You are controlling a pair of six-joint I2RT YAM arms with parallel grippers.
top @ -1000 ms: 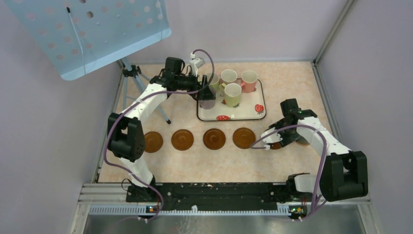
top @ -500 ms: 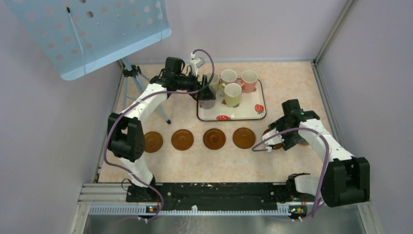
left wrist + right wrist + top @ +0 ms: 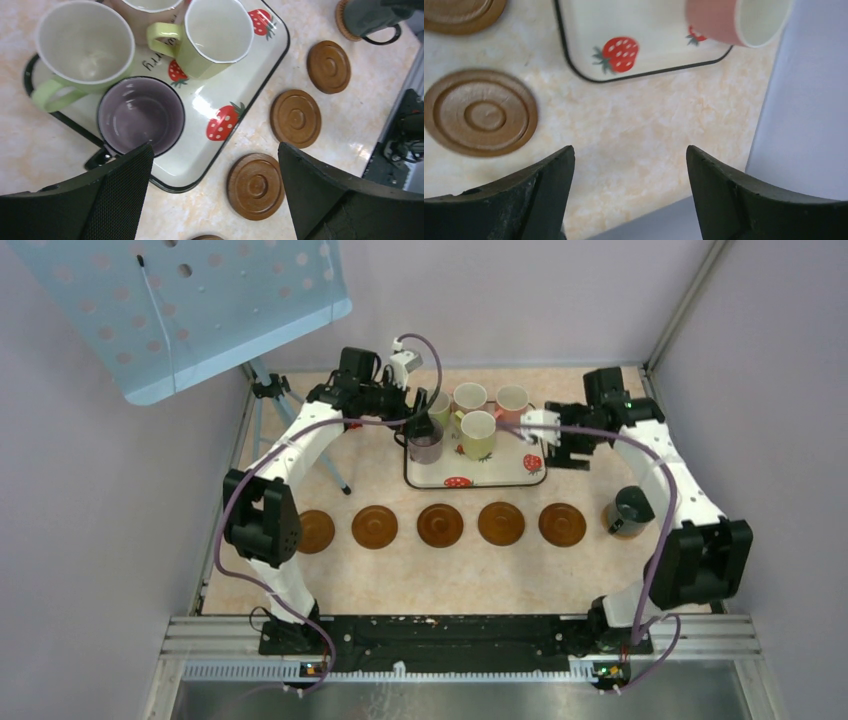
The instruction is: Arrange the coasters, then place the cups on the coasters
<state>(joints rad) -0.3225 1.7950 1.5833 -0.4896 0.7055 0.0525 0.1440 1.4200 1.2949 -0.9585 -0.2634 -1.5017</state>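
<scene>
Dark cup (image 3: 630, 506) sits on rightmost coaster (image 3: 613, 530) (5 others bare).

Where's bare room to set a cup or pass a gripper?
Five bare round brown coasters sit free in the row. Open tabletop lies between that row and the white strawberry-print tray, and on the row's near side. Crowded: the tray's far half, where five small mugs cluster.

Robotics lab test cell, marble-patterned table (image 3: 330, 580) enclosed by plain pale walls (image 3: 520, 300), left arm (image 3: 300, 443) and right arm (image 3: 662, 458) seen bolted to a metal rail (image 3: 440, 632) at 6 o'clock, perforated blue panel (image 3: 200, 310) mounted on a tripod (image 3: 272, 392) at 11 o'clock.
</scene>
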